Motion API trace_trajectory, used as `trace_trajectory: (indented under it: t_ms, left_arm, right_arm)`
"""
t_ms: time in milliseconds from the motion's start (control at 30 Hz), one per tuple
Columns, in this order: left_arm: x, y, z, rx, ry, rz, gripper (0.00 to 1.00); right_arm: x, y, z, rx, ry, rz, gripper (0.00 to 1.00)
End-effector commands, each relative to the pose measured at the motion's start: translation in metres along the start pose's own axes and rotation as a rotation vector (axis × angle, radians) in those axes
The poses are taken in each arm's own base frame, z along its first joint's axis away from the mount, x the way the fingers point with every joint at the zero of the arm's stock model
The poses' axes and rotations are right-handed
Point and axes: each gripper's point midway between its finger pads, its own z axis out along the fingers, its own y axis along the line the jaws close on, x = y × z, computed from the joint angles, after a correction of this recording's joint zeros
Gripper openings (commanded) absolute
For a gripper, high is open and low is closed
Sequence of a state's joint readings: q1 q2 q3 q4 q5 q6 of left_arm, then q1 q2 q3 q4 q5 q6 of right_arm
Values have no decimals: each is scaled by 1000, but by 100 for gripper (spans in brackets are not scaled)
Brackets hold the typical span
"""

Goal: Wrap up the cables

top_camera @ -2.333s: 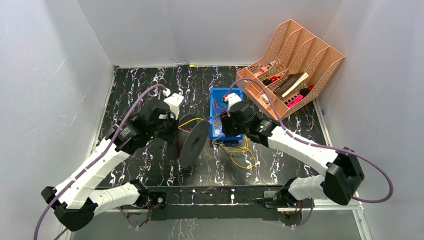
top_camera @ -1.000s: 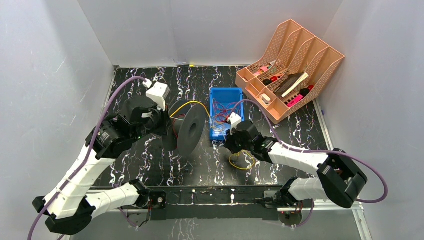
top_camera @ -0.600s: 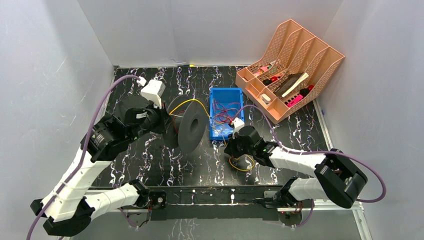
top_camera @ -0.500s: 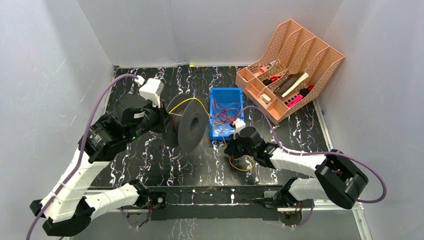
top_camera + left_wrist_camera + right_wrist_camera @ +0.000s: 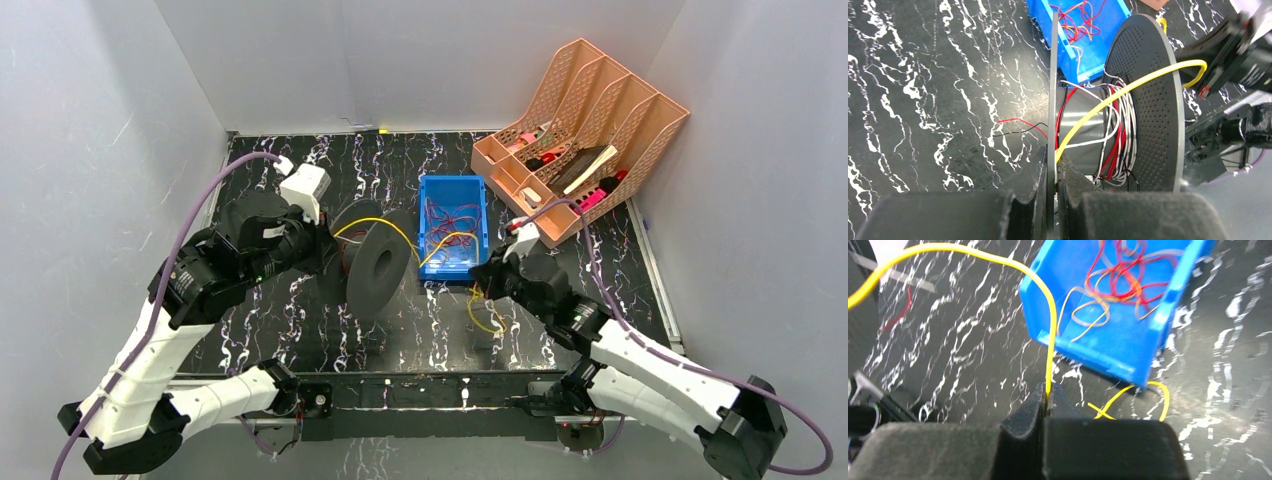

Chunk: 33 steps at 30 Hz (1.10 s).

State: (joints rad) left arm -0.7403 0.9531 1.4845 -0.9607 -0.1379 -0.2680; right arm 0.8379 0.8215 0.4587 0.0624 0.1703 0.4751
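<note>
Marbled black table (image 5: 440, 340) bears a blue bin (image 5: 453, 181) holding red, yellow cables (image 5: 452, 218).

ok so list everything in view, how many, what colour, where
marble-patterned table: one, black with white veins, under everything
open plastic bin: one, blue, table centre
loose thin wires: tangle, red and yellow, inside bin
perforated plastic spool: one, dark grey, on edge left of bin, red and white wires wound on it
long thin cable: one, yellow, from spool core past bin's left side
slotted plastic file rack: one, peach, far right corner
left gripper: shut on spool flange
right gripper: shut on yellow cable
</note>
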Motion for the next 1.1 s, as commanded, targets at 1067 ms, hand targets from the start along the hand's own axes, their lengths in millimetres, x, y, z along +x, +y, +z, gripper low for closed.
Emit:
trace_trajectory:
  t_ms: [1067]
  left_arm:
    - [-24, -62, -36, 370, -88, 2, 0]
  right_arm:
    - [17, -44, -14, 200, 1, 72, 0]
